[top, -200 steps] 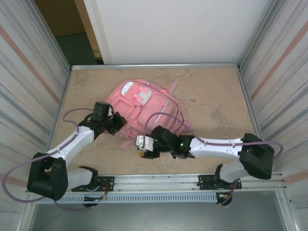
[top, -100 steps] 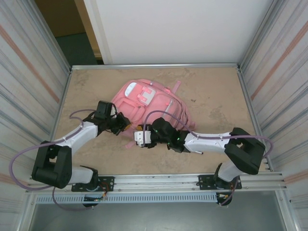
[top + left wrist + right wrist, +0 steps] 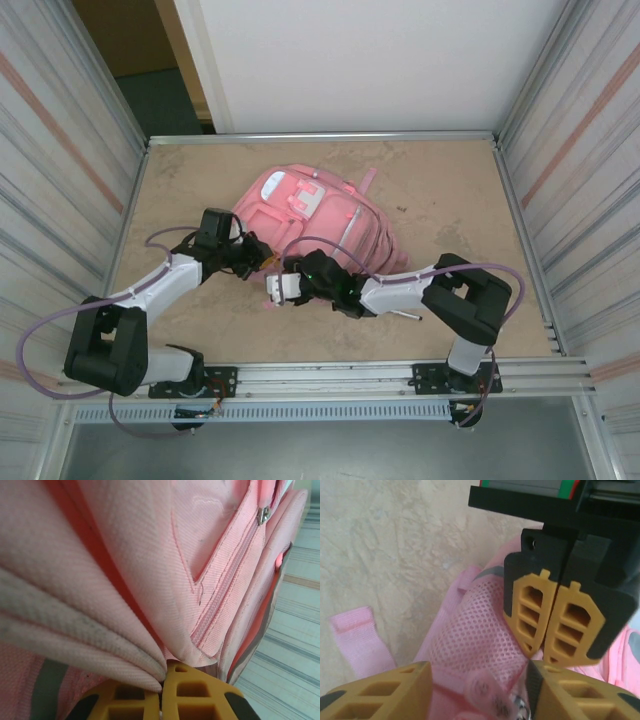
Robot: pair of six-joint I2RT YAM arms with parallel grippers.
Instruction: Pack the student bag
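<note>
Student bag (image 3: 325, 222) lies diagonal beyond both tools; left tool (image 3: 260, 264) clamped on near-edge fabric; right tool (image 3: 270, 291) wide, just beside.

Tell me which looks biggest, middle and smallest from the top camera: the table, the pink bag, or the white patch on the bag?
Largest to smallest:
1. table
2. student bag
3. white patch
None of these look close in size.

One student bag (image 3: 322, 215), two arms (image 3: 165, 280) (image 3: 400, 292), one table (image 3: 450, 195).

Soft, even overhead light leaves faint shadows on the tan tabletop (image 3: 450, 200); the large pink fabric backpack (image 3: 100, 555) blurs close-up in wrist views.
</note>
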